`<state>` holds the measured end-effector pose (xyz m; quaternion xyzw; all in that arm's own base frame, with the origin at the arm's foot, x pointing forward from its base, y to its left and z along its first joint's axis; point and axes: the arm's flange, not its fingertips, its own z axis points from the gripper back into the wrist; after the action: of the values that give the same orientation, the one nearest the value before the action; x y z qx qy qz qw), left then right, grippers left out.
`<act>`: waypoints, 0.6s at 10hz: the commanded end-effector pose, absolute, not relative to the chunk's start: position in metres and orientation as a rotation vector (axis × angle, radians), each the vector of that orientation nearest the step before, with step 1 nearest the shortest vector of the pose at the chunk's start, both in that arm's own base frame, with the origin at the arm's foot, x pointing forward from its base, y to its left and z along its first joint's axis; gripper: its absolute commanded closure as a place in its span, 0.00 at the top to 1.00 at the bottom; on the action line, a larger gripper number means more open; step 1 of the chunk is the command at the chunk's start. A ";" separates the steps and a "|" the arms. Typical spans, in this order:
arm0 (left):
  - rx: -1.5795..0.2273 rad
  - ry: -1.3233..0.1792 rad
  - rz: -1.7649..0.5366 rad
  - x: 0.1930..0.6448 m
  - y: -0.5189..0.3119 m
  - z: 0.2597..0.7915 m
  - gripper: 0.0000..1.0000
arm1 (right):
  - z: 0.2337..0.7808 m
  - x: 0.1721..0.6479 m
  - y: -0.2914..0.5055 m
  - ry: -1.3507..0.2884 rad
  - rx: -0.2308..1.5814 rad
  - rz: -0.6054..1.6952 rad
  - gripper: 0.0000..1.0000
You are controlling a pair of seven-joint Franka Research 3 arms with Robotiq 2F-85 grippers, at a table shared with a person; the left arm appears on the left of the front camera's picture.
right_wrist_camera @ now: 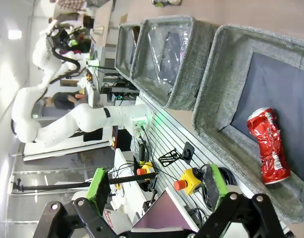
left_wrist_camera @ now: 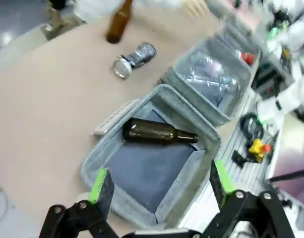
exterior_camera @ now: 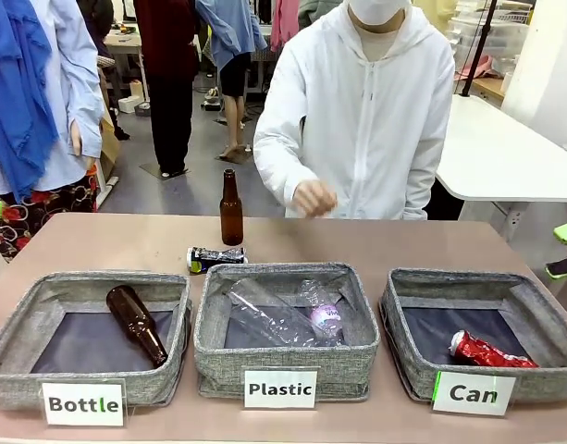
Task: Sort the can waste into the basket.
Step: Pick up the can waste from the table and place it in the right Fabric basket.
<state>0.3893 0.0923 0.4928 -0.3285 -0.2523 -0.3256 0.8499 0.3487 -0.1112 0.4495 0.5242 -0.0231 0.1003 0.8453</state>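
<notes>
The crushed red can lies in the right-hand grey basket carded "Can". A black can lies on its side on the table behind the middle basket. In the right wrist view my right gripper stands open and empty, off the table's near side, with the Can basket and red can beyond it. My left gripper is open and empty off to the left of the Bottle basket. The black can lies far beyond it on the table.
A brown bottle lies in the Bottle basket, and clear plastic bottles fill the Plastic basket. Another brown bottle stands upright behind the black can. The person's hand hovers at the far edge.
</notes>
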 end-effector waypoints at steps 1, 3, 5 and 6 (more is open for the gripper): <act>-0.539 -0.479 -0.836 0.422 0.035 0.486 1.00 | 0.448 0.347 -0.111 -0.066 1.100 0.222 1.00; -0.457 -0.470 -0.968 0.448 -0.022 0.479 1.00 | 0.448 0.347 -0.111 -0.066 1.100 0.222 1.00; -0.393 -0.457 -1.125 0.460 -0.071 0.467 1.00 | 0.448 0.347 -0.111 -0.066 1.100 0.222 1.00; -0.431 -0.449 -1.213 0.462 -0.093 0.461 1.00 | 0.448 0.347 -0.111 -0.066 1.100 0.222 1.00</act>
<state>0.4579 -0.0928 0.4635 -0.1997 -0.2039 -0.5268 0.8006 0.3487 -0.1113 0.4495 0.5242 -0.0231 0.1002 0.8454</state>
